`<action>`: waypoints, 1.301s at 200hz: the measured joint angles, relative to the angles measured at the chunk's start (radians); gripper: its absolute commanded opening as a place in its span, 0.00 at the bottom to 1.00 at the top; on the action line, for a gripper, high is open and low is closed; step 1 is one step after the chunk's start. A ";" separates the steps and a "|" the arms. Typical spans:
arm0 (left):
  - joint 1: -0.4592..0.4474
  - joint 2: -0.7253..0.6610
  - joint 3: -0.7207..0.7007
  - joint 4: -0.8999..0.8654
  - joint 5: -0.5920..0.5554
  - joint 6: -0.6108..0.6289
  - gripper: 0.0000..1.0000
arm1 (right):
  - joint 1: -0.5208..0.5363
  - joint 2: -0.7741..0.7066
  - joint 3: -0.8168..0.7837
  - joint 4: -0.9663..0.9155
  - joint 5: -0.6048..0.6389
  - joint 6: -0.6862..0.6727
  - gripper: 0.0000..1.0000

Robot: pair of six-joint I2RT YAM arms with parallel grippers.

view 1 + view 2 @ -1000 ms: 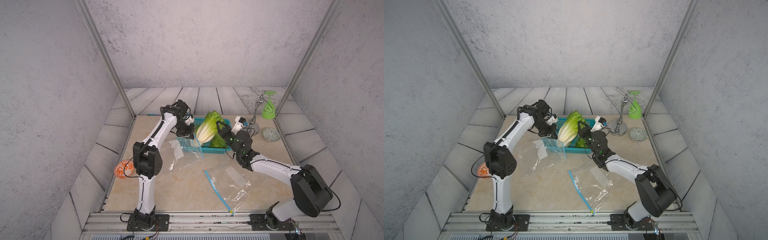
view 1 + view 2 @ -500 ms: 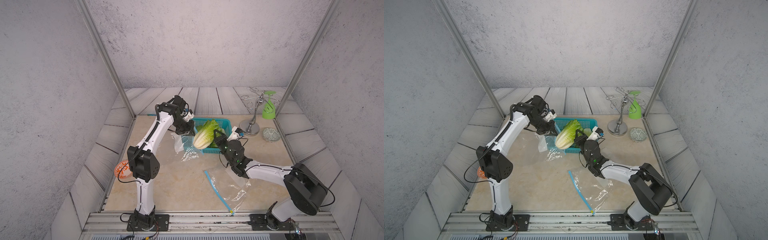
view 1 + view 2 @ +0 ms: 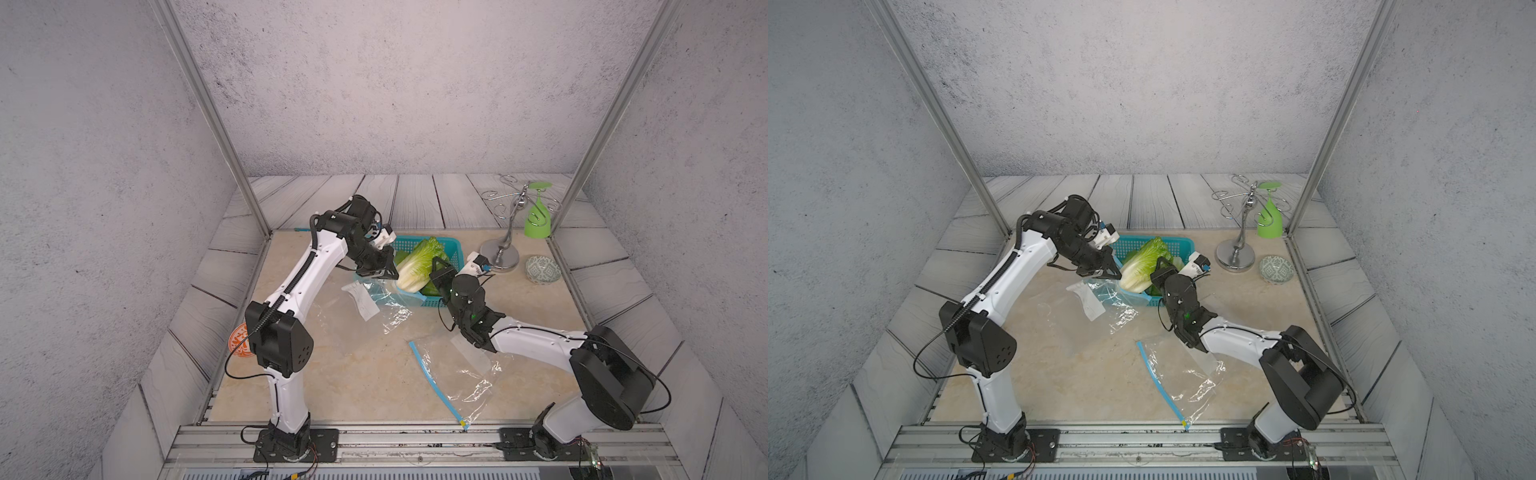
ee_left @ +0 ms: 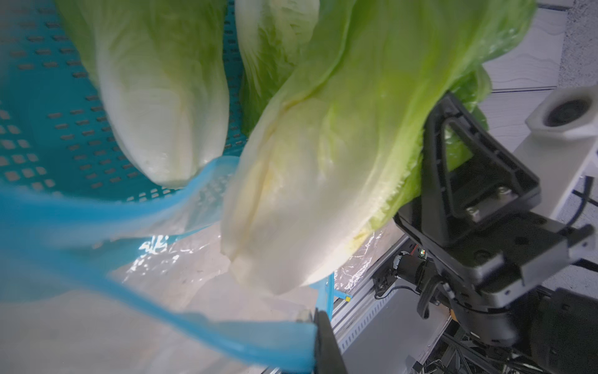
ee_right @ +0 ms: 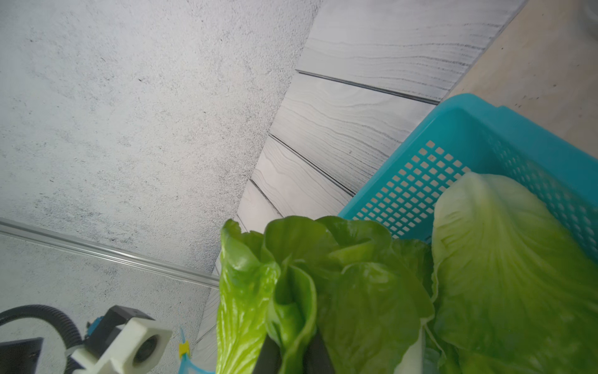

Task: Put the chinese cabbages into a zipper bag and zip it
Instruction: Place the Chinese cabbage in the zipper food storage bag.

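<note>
Left gripper (image 3: pixel 384 274): fingers together, pinched on the blue zip strip of the zipper bag (image 3: pixel 388 305). The bag's mouth is lifted at the near rim of the basket (image 3: pixel 455 249). The rest of the clear bag trails down onto the bench (image 3: pixel 353 374) toward its middle. In the left wrist view the mouth stands open as a blue loop.

Right gripper (image 3: pixel 437 266): fingers clamped on the leafy green end of one chinese cabbage (image 3: pixel 417 266). The head hangs tilted, with the white stalk base lowest, over the near rim of the basket and just beside the bag's mouth. Whether the base is already inside the mouth cannot be told.

The turquoise basket stands at the middle of the far edge of the bench. A second cabbage (image 4: pixel 161 107) and a third cabbage (image 4: pixel 275 42) lie in it.

A spare bag (image 3: pixel 461 374) lies flat near the front edge, right of centre, with its blue zip toward the middle of the bench.

At the far right corner stands a metal rack (image 3: pixel 500 253) with a green goblet (image 3: pixel 538 216) hung upturned on it. A small patterned bowl (image 3: pixel 542 270) sits just beside the rack's foot, at the right edge.
</note>
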State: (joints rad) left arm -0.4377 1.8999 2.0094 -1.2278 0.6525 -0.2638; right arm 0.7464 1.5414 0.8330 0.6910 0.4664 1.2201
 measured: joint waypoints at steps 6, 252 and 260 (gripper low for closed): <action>-0.002 0.001 0.002 0.005 0.007 -0.004 0.00 | 0.003 0.000 0.000 -0.012 0.001 -0.002 0.07; 0.032 -0.025 -0.348 0.470 0.254 -0.061 0.00 | -0.229 -0.190 0.084 -0.713 -0.777 -0.577 0.81; 0.032 -0.025 -0.348 0.460 0.252 -0.050 0.00 | -0.271 -0.195 0.119 -0.777 -0.827 -0.616 0.84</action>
State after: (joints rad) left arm -0.4061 1.8751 1.6611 -0.7681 0.9047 -0.3134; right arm 0.4751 1.3460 0.9520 -0.0864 -0.3603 0.6044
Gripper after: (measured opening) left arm 0.043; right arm 0.814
